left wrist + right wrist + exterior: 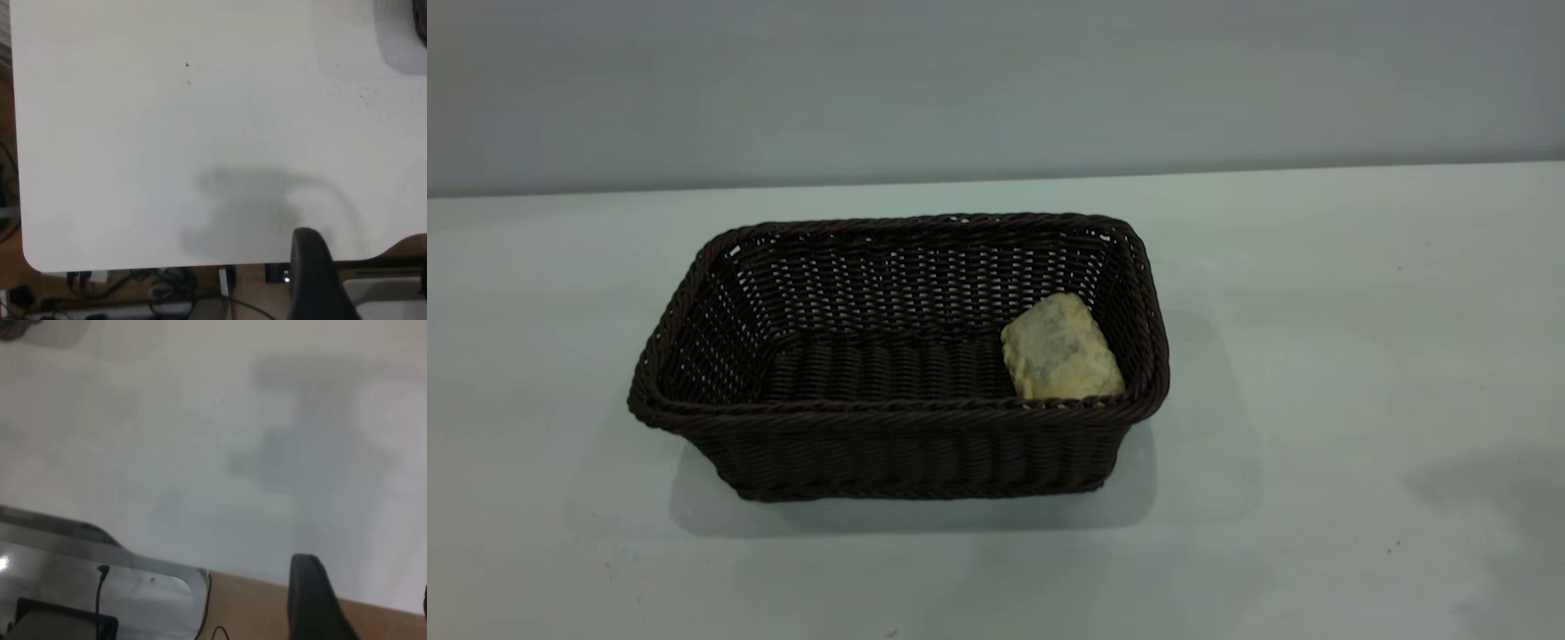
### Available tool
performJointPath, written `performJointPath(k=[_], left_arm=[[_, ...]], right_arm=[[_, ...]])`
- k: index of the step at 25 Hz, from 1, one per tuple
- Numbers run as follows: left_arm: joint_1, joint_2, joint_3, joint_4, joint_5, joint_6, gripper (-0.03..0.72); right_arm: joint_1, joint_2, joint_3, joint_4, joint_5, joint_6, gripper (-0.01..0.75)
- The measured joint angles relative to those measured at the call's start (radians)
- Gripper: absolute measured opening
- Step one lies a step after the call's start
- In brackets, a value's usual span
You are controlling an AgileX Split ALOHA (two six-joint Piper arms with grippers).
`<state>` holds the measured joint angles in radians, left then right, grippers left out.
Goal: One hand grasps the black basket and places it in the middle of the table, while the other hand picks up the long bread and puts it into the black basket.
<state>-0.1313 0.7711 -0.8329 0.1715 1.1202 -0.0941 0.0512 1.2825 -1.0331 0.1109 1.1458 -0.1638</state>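
Exterior view: the black basket [898, 373] is seen set near mid-table [1360, 311] with the long bread [1060, 348] lying inside at its right end, pale side up, so both steps are judged done; neither hand's opening can be told.

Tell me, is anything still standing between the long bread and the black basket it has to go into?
No. The long bread already lies inside the black basket, at its right end, pale mottled side up. Neither hand shows in the exterior view; each wrist view shows one dark finger over bare table.
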Motion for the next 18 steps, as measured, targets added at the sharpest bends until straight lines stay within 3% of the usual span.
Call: performJointPath(k=[18], left_arm=[[0.000, -0.439, 0.256, -0.005, 0.038, -0.032, 0.459]], right_arm=[[0.000, -0.691, 0.316, -0.001, 0.053, 0.005, 0.382]])
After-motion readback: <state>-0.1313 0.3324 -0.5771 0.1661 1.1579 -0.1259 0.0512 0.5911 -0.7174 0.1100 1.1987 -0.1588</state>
